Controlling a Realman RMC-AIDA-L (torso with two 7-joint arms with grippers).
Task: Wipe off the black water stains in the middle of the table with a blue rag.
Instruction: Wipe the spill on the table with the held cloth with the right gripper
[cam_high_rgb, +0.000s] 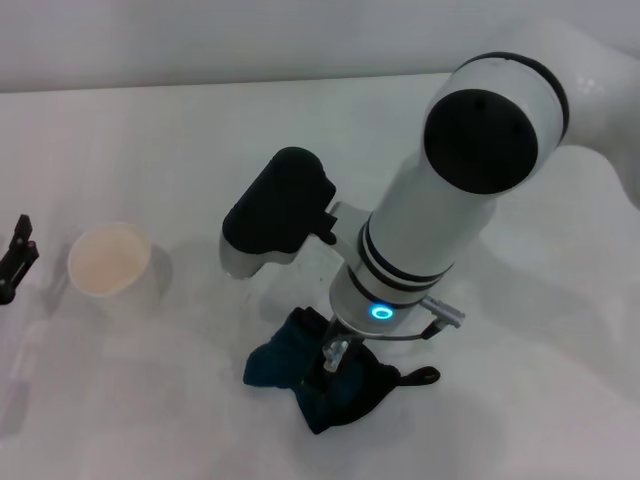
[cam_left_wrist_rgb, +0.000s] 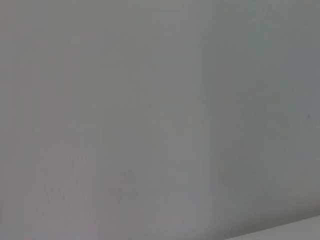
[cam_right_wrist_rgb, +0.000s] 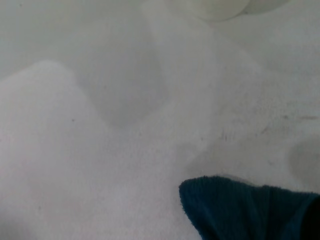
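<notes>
Your blue rag (cam_high_rgb: 320, 375) lies bunched on the worktop (cam_high_rgb: 520, 400), nearest you. Right gripper (cam_high_rgb: 330, 365) presses straight down onto it; can't tell how its jaws stand. Paper cup (cam_high_rgb: 108, 262) well left of rag, left gripper (cam_high_rgb: 15, 258) parked beyond cup at the edge.

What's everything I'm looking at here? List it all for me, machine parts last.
table: one, white, spreading under everything.
paper cup: one, white with a cream inside, upright on the robot's left side of the table.
blue rag: one, dark teal-blue with a black edge, bunched on the table near the front, under the right arm's tip.
faint dark smears: a few, greyish, on the table beyond the rag in the right wrist view.
left pincer: one, black, at the table's left edge, away from the cup.
right arm: one, white with black bands and a blue ring light, reaching down onto the rag; its pincer is partly hidden.
</notes>
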